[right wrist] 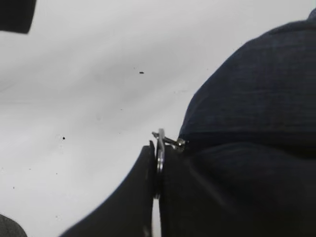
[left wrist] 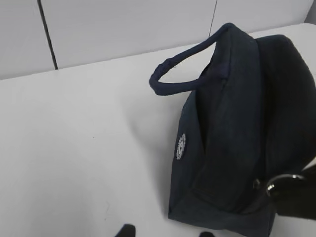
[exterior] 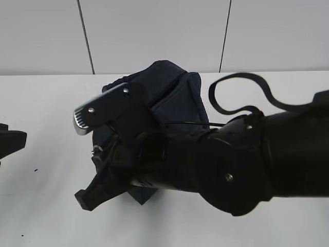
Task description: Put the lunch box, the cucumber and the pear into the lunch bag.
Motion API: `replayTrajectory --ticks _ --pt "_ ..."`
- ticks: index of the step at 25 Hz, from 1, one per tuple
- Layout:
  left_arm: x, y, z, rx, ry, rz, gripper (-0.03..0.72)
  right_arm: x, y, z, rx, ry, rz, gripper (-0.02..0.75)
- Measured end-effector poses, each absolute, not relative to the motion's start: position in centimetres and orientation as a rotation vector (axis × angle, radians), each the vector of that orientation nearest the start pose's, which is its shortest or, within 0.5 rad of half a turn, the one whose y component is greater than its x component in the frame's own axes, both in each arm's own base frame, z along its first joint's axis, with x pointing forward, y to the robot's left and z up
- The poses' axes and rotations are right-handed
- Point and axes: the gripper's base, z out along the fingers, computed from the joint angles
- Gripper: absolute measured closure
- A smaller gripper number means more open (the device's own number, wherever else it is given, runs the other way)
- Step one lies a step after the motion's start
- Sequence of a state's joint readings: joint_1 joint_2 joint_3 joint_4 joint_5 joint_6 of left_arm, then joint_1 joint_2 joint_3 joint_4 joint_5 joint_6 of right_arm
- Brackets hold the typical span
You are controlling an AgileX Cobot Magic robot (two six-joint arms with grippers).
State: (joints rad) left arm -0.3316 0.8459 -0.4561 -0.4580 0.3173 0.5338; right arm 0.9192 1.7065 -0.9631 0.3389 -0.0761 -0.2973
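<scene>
The dark navy lunch bag (exterior: 177, 100) stands mid-table and fills the right of the left wrist view (left wrist: 237, 128), one loop handle (left wrist: 185, 69) lying toward the wall. My right gripper (right wrist: 159, 160) is shut on the bag's silver ring pull (right wrist: 160, 148) at the bag's near-left corner; the ring also shows in the left wrist view (left wrist: 279, 185). My left gripper (left wrist: 166, 233) is open and empty, off to the left of the bag. The lunch box, cucumber and pear are out of view.
My right arm (exterior: 231, 164) reaches across the front of the bag and hides its lower half. The left gripper's black body (exterior: 11, 142) shows at the far left edge. The white table (exterior: 46, 206) meets a white panelled wall (exterior: 154, 31) behind.
</scene>
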Motion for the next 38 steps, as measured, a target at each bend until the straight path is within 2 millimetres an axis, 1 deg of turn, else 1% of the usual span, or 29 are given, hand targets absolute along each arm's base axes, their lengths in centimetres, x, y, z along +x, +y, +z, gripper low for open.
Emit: replayTrajectory --ticks 3,6,9,11,15,19,24,28,30,31,33,35,37,38 --pt "15.1 -6.6 25.3 0.592 2.101 -0.262 0.433 23.0 28.8 22.2 -0.949 1.969 0.498 0.732" --pt "15.6 -6.9 24.7 0.653 2.127 -0.259 0.384 23.6 28.3 23.0 -0.962 1.942 0.473 0.732" --pt "16.9 -7.6 23.9 0.721 2.158 -0.27 0.326 23.7 27.8 24.3 -0.985 1.887 0.447 0.732" --pt "17.8 -8.2 23.4 0.763 2.17 -0.289 0.311 23.7 27.5 25.0 -0.991 1.861 0.438 0.732" --pt "19.8 -9.3 22.6 0.833 2.178 -0.327 0.305 23.8 26.9 25.8 -0.999 1.839 0.421 0.732" --pt "21.5 -10.3 22.4 0.94 2.137 -0.332 0.304 23.9 26.6 25.9 -0.999 1.858 0.423 0.732" --pt "22.7 -11.6 22.2 1.06 2.08 -0.421 0.304 23.8 26.5 26.0 -1.001 1.859 0.426 0.732" --pt "23.5 -12.1 21.9 1.072 2.068 -0.447 0.307 23.8 26.5 26.0 -1.003 1.861 0.428 0.732" --pt "23.8 -12.4 21.8 1.084 2.069 -0.473 0.335 23.8 26.5 26.0 -1.003 1.861 0.428 0.732" --pt "23.9 -12.5 21.8 1.09 2.07 -0.488 0.371 23.8 26.5 26.0 -1.003 1.861 0.428 0.732" --pt "24.0 -12.7 21.5 1.091 2.081 -0.517 0.475 23.8 26.5 26.0 -1.005 1.863 0.428 0.732" --pt "24.1 -12.8 21.3 1.087 2.092 -0.532 0.613 23.8 26.5 26.0 -1.007 1.862 0.427 0.732" --pt "24.1 -12.8 21.2 1.091 2.094 -0.542 0.675 23.7 26.5 26.0 -1.01 1.862 0.426 0.732" --pt "24.0 -12.9 21.2 1.09 2.095 -0.546 0.688 23.7 26.5 26.0 -1.01 1.862 0.426 0.732"
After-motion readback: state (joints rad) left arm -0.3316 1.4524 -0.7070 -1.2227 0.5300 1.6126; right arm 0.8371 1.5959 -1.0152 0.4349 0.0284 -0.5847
